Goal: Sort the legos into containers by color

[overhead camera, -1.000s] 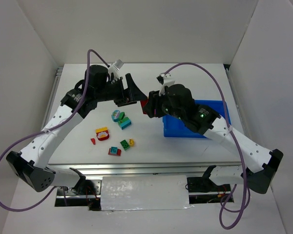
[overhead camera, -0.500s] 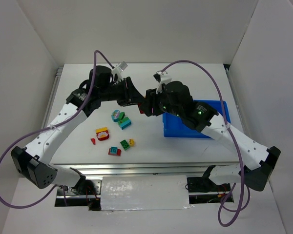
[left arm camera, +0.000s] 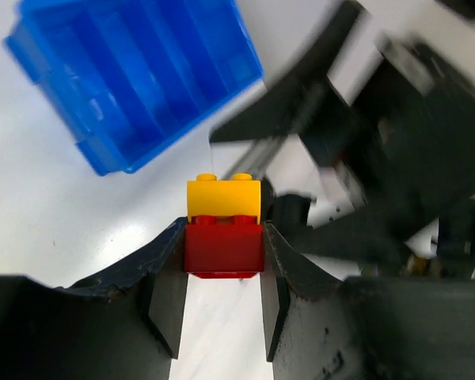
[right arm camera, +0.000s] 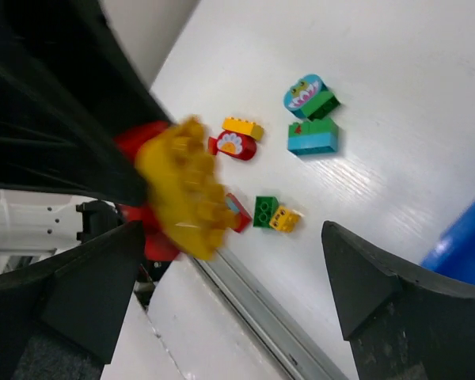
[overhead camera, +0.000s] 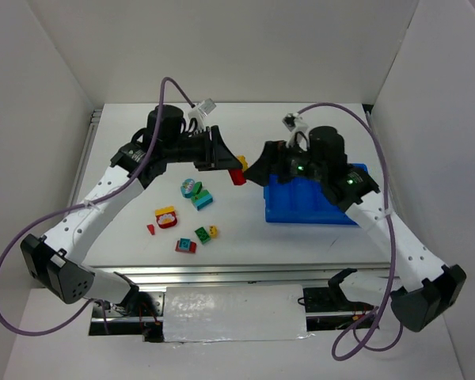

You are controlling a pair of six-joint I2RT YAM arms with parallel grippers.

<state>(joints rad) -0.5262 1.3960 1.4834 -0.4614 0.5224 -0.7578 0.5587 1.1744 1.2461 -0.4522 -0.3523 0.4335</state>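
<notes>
My left gripper (overhead camera: 234,165) is shut on a two-coloured lego, a red brick (left arm camera: 223,248) with a yellow brick (left arm camera: 223,198) stacked on it, held above the table's middle. My right gripper (overhead camera: 258,172) stands open just right of that lego, which shows blurred before its wide-apart fingers (right arm camera: 182,190). The blue tray (overhead camera: 301,203) lies under the right arm; its compartments (left arm camera: 142,79) look empty in the left wrist view. Loose legos lie on the table: a teal-green one (overhead camera: 191,188), a teal one (overhead camera: 202,199) and a red-yellow one (overhead camera: 166,216).
More bricks sit nearer the front: a small red piece (overhead camera: 151,229), a red brick (overhead camera: 186,245), a green one (overhead camera: 200,234) and a yellow one (overhead camera: 213,231). The table's metal front edge (right arm camera: 261,301) runs just in front of them. White walls enclose the table.
The red-yellow lego has passed from the right gripper to the left: the left jaws closed on it, the right jaws opened and drew back to the right, over the tray.
</notes>
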